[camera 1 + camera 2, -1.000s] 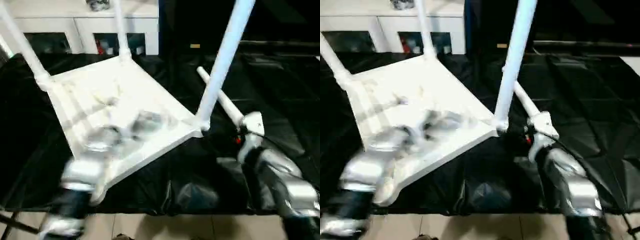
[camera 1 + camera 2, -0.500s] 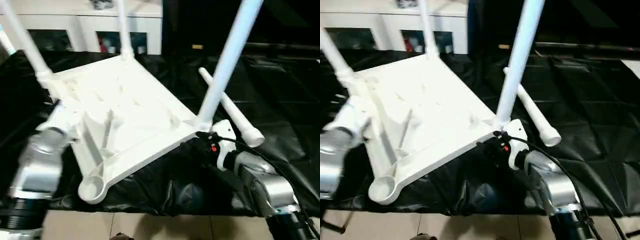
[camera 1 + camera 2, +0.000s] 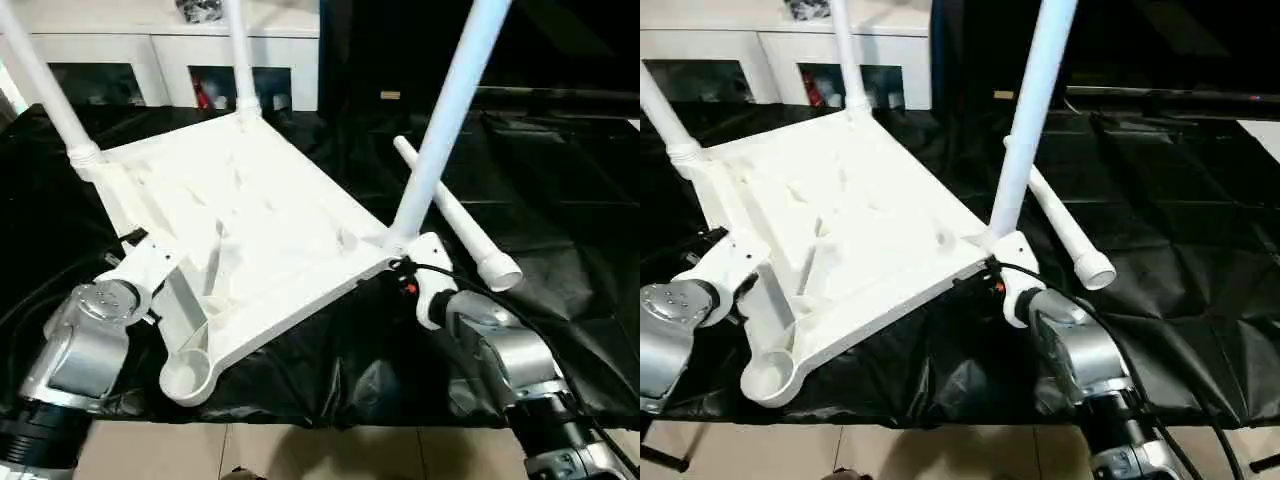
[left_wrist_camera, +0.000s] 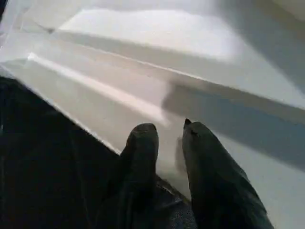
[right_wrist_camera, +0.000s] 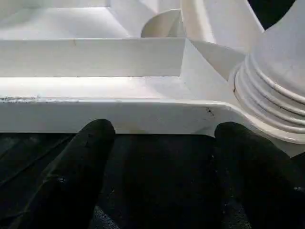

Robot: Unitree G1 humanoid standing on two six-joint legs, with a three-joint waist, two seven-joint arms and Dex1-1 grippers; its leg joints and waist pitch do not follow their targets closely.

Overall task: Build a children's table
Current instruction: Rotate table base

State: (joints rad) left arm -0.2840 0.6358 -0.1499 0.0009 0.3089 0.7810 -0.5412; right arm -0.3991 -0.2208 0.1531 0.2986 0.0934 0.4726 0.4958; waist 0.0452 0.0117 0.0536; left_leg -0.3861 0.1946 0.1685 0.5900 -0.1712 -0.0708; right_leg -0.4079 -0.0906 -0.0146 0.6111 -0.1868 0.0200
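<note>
The children's table (image 3: 260, 220) lies upside down and tilted on the black tabletop (image 3: 560, 180), with 3 legs fitted and the near-corner socket (image 3: 183, 378) empty. The loose leg (image 3: 455, 215) lies just beyond the right tool (image 5: 167, 131), long axis running away from it, so the right arm is nearer. That tool is released, spread at the rim. Whether the left tool (image 4: 167, 136) grips I cannot tell.

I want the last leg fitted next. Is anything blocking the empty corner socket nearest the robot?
Nothing visible does. The empty corner socket is open. The left hand is at the tabletop rim beside it. The loose leg lies past the far right corner.
</note>
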